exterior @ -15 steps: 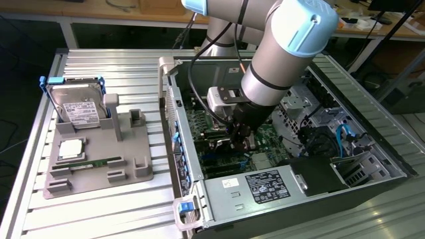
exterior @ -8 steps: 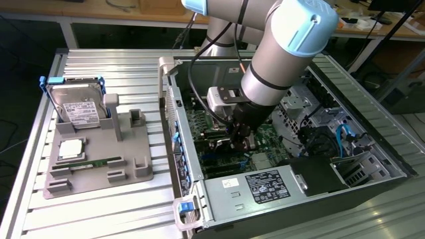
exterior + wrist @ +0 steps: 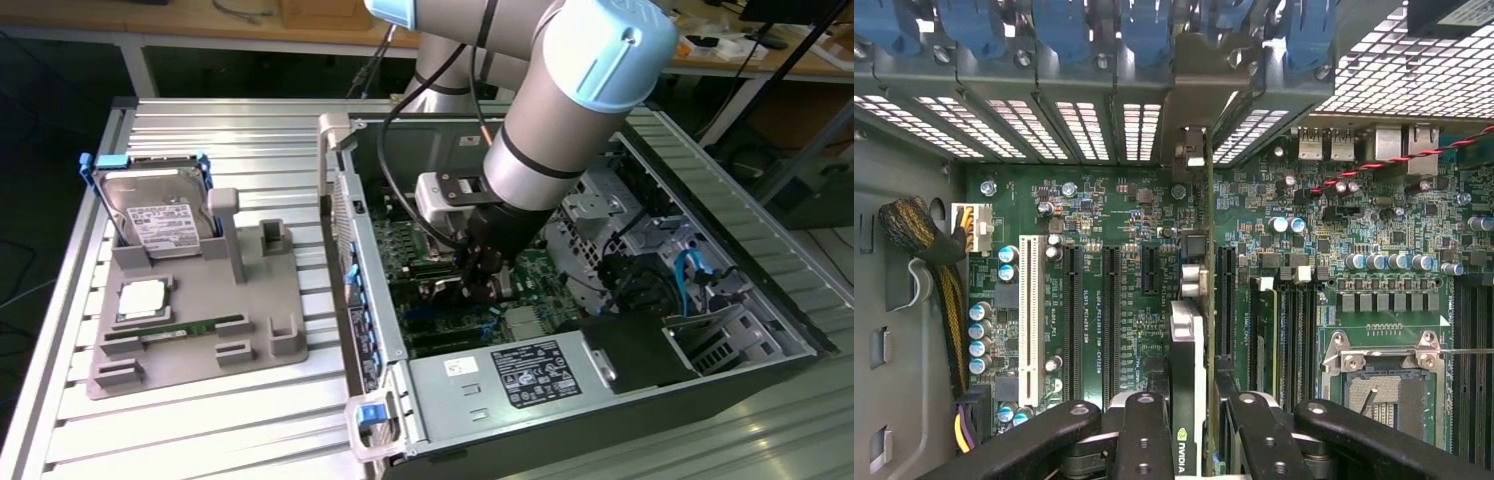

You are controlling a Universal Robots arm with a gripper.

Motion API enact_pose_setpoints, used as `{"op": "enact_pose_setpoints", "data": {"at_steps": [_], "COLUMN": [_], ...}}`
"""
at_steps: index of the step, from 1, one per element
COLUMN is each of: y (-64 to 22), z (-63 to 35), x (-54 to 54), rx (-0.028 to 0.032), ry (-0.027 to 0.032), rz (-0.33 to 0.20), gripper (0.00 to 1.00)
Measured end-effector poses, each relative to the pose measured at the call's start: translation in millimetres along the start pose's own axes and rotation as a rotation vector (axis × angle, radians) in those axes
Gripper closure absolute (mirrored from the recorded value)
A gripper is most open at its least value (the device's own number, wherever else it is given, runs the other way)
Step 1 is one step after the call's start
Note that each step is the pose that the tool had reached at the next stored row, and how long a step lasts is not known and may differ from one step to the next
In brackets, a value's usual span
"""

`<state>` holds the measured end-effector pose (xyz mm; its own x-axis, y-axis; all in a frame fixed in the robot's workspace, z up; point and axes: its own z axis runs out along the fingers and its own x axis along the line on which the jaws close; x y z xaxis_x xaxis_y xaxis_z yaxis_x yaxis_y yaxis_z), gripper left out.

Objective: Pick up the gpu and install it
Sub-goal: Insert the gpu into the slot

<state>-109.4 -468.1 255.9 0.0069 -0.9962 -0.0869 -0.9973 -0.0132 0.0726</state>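
My gripper (image 3: 1199, 425) is shut on the gpu (image 3: 1189, 340), a thin dark card seen edge-on with a green logo near my fingers (image 3: 1144, 440). Its silvery bracket (image 3: 1194, 110) stands against the case's rear slot openings. The card stands upright over the green motherboard (image 3: 1124, 210), among the long black expansion slots (image 3: 1226, 300); whether it sits in a slot I cannot tell. In the exterior view the arm reaches down into the open computer case (image 3: 340, 215), with the gripper (image 3: 478, 285) low over the motherboard in the middle of the case.
A grey fixture (image 3: 254, 320) on the exterior view's left holds a silver hard drive (image 3: 158, 215), a square chip (image 3: 143, 298) and a green memory stick (image 3: 187, 327). Inside the case are the power supply (image 3: 521, 375), blue cables (image 3: 694, 275), a cable bundle (image 3: 934, 250) and the processor socket (image 3: 1379, 385).
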Motion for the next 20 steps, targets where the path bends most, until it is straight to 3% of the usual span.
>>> {"op": "enact_pose_setpoints", "data": {"at_steps": [20], "y": [-0.2], "z": [2.3], "x": [0.2], "rx": [-0.0001], "ry": [-0.0023], "rz": [0.0], "gripper": [0.73]}}
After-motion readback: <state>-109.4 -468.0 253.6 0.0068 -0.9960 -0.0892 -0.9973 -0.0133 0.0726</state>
